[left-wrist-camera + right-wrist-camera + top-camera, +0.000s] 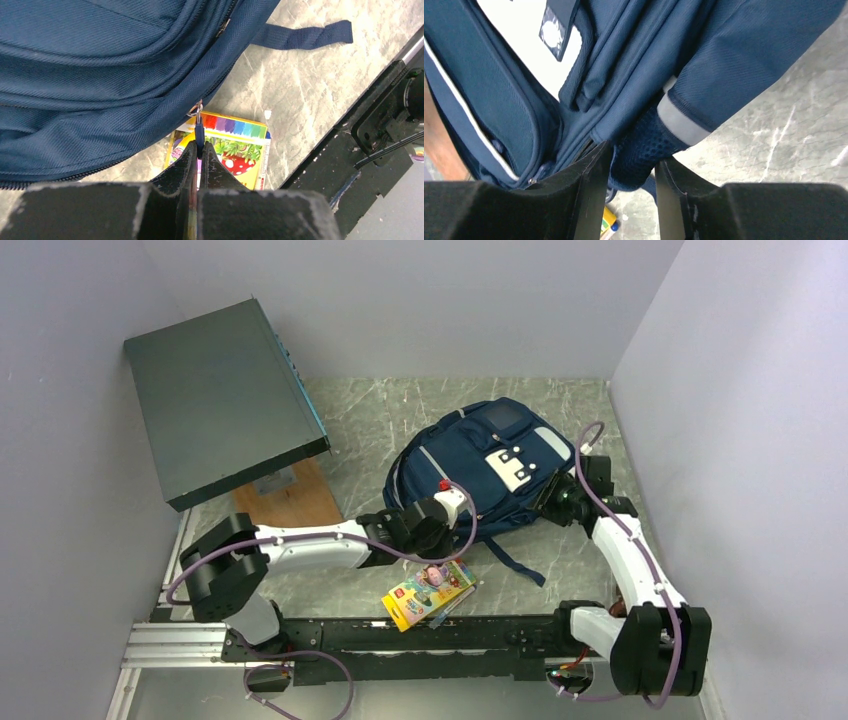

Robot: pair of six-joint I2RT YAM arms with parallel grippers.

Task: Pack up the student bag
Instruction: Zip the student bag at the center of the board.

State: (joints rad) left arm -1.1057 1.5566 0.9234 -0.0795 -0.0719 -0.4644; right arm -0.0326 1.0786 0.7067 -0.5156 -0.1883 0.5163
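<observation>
The navy student bag lies on the marble table, front pocket up with a pale patch. My left gripper is at its near left edge, shut on the blue zipper pull of the bag. My right gripper is at the bag's right side, partly open around a padded mesh shoulder strap of the bag. A colourful yellow box lies flat on the table in front of the bag; it also shows below my left jaws.
A big dark grey-green flat box leans at the back left over a wooden board. A loose bag strap trails toward the front rail. Grey walls close in the left, back and right.
</observation>
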